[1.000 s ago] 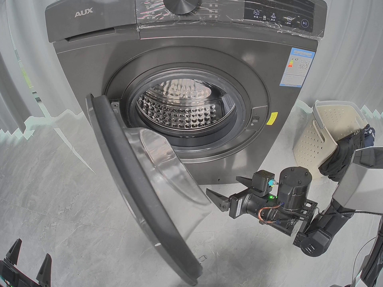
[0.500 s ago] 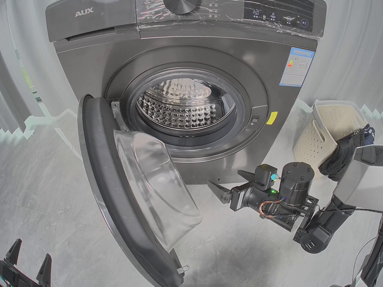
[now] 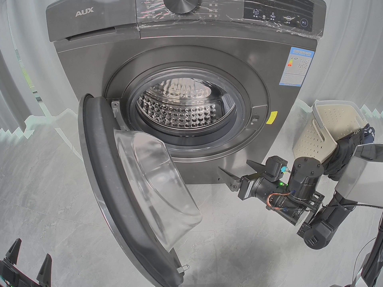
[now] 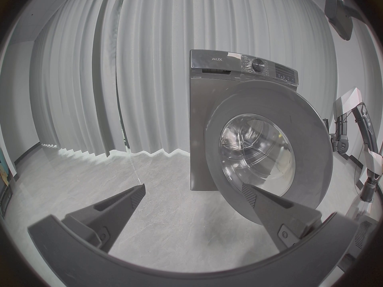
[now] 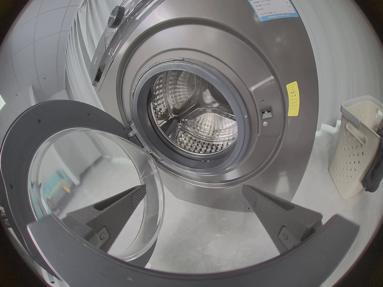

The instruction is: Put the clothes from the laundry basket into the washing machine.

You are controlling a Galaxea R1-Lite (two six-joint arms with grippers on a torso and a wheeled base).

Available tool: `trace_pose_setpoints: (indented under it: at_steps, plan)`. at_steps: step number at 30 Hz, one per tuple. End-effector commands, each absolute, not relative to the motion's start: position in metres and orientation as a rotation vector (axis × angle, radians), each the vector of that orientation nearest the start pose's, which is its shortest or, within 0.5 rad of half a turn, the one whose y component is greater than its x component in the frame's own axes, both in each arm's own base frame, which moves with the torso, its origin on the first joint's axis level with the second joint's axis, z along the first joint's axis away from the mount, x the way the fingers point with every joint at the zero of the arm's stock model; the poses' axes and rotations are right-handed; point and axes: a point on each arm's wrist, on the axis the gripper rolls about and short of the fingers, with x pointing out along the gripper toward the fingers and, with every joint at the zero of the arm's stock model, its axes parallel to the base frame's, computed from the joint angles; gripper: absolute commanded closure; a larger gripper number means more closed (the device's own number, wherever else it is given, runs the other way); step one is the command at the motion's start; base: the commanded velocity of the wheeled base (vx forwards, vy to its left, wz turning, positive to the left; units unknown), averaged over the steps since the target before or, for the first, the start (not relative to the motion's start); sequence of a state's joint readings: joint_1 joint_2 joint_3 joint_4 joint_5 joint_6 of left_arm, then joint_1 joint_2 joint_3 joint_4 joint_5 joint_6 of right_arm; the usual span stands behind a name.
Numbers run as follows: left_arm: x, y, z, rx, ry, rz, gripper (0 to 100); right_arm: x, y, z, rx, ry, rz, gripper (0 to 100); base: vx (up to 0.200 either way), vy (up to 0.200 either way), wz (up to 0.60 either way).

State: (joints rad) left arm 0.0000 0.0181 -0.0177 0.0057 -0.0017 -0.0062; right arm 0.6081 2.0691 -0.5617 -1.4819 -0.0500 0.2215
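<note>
A grey washing machine (image 3: pixel 187 40) stands ahead with its round door (image 3: pixel 119 188) swung wide to the left. The steel drum (image 3: pixel 179 100) looks bare inside. A cream laundry basket (image 3: pixel 331 128) stands on the floor at the right of the machine, with dark clothes (image 3: pixel 343 154) draped over its rim. My right gripper (image 3: pixel 241 172) hovers open and empty low in front of the machine, between door and basket. My left gripper (image 3: pixel 28 260) is open and empty at the lower left, well short of the door. In the right wrist view the drum (image 5: pixel 195 120) and the basket (image 5: pixel 359 144) lie ahead.
Grey tiled floor (image 3: pixel 48 188) spreads out on the left and in front. Pale pleated curtains (image 4: pixel 119 80) hang behind and beside the machine. The open door blocks the space left of the drum opening.
The door swung further open to the left over the first half second, then held. My right gripper drew back to the right and a little up, toward the basket. The left arm stayed put.
</note>
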Motion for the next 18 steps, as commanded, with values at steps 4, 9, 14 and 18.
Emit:
trace_pose_setpoints:
  at_steps: [4,9,14,18]
  plan:
    - [-0.023,0.000,0.076,-0.018,0.005,-0.008,0,0.277,0.191,0.097,0.216,0.060,0.555,0,-0.050,0.000,0.00]
    - [-0.023,0.000,0.076,-0.021,0.005,-0.008,0,0.288,0.193,0.094,0.206,0.057,0.541,0,-0.200,0.000,0.00]
    - [-0.023,0.000,0.076,-0.021,0.005,-0.008,0,0.302,0.203,0.087,0.193,0.087,0.538,0,0.000,0.000,0.00]
    - [-0.023,0.000,0.076,-0.021,0.005,-0.008,0,0.310,0.220,0.071,0.180,0.125,0.560,0,0.000,0.000,0.00]
